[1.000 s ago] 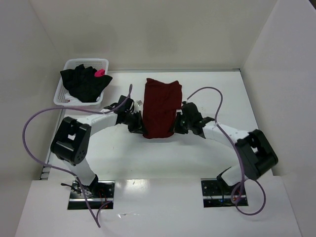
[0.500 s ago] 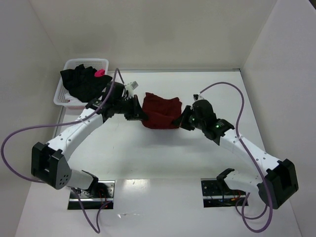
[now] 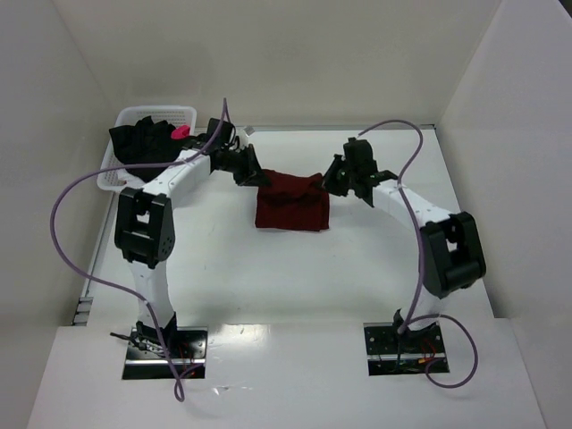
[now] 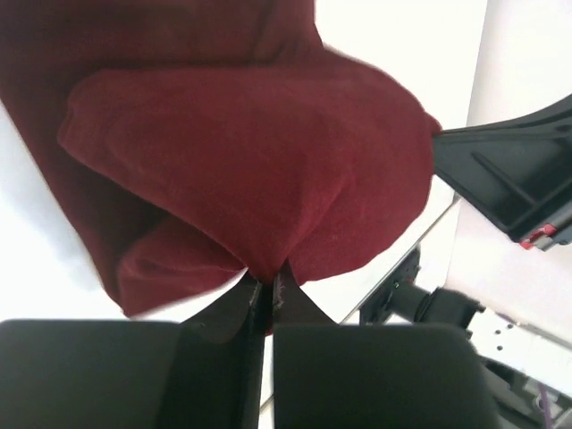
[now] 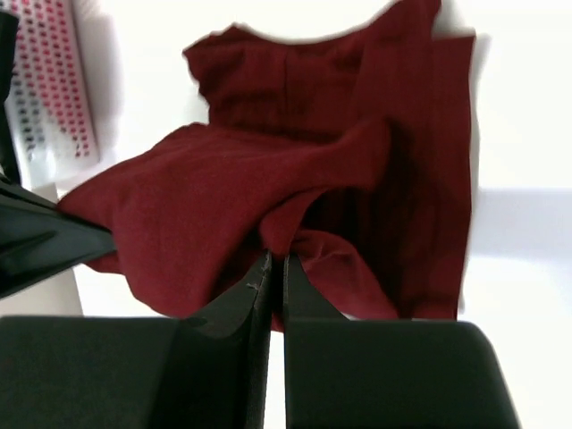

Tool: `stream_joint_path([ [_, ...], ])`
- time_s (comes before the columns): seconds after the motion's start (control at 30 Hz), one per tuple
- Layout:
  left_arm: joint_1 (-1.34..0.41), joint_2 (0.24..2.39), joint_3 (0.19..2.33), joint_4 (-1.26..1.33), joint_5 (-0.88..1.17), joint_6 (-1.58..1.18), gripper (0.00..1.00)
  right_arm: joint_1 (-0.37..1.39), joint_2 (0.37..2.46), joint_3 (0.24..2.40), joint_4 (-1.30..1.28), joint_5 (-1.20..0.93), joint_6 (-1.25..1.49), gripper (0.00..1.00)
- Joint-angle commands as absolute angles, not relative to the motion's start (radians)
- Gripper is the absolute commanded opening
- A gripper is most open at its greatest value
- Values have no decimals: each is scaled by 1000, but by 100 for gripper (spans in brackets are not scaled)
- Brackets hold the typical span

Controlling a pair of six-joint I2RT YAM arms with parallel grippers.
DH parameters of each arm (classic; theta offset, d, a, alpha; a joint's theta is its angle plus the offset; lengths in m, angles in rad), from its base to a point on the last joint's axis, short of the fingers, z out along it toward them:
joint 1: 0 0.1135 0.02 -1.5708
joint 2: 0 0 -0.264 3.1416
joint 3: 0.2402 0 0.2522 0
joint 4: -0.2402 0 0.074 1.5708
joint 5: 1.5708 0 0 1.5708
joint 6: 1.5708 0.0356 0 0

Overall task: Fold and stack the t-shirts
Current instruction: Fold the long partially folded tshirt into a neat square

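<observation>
The dark red t-shirt lies folded on the white table, its far edge lifted slightly. My left gripper is shut on the shirt's far-left corner, and my right gripper is shut on the far-right corner. In the left wrist view the red cloth bunches out of the shut left gripper. The right wrist view shows the same shirt pinched in the right gripper. The black t-shirt with a pink mark is heaped in the basket.
A white mesh basket stands at the far left corner against the left wall. Both arms stretch far across the table, their purple cables looping above it. White walls close the table at the back and both sides.
Both grippers carried the shirt's near edge away from the bases toward its far edge. The long red shirt is now folded over into a shorter rectangle.
</observation>
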State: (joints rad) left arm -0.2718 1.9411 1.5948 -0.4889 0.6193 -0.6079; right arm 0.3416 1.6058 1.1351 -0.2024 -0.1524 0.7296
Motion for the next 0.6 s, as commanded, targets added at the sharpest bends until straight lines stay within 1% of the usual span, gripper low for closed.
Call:
stream_joint_path([
  [0.0,-229,2022,1745,-482,698,-589,6,310,1699,1241,-114,-179,695,5],
  [0.07,-219,2098,1808,-482,722,-575,19,301,1776,1296,-114,-179,695,11],
  [0.1,-219,2121,1839,-491,723,-575,28,301,1801,1314,-114,-179,695,19],
  [0.13,-210,2143,1889,-491,723,-575,58,289,1824,1333,-114,-179,686,25],
  [0.17,-210,2178,1913,-491,723,-575,67,288,1865,1376,-114,-179,686,34],
  [0.2,-200,2190,1928,-491,723,-575,75,279,1881,1393,-123,-179,686,39],
  [0.23,-199,2200,1942,-491,723,-575,79,269,1893,1408,-123,-179,686,44],
  [0.27,-189,2200,1954,-491,712,-575,85,268,1902,1434,-123,-166,686,55],
  [0.3,-178,2200,1965,-480,700,-575,94,258,1902,1443,-123,-166,675,58],
  [0.33,-178,2200,1965,-470,674,-566,96,247,1902,1453,-123,-152,666,63],
  [0.4,-166,2169,1965,-459,649,-557,96,247,1890,1474,-149,-115,649,68],
  [0.53,-166,2082,1908,-437,586,-511,96,238,1816,1464,-158,-80,618,67],
  [0.57,-166,2039,1866,-419,586,-511,91,238,1801,1453,-158,-80,618,62],
])
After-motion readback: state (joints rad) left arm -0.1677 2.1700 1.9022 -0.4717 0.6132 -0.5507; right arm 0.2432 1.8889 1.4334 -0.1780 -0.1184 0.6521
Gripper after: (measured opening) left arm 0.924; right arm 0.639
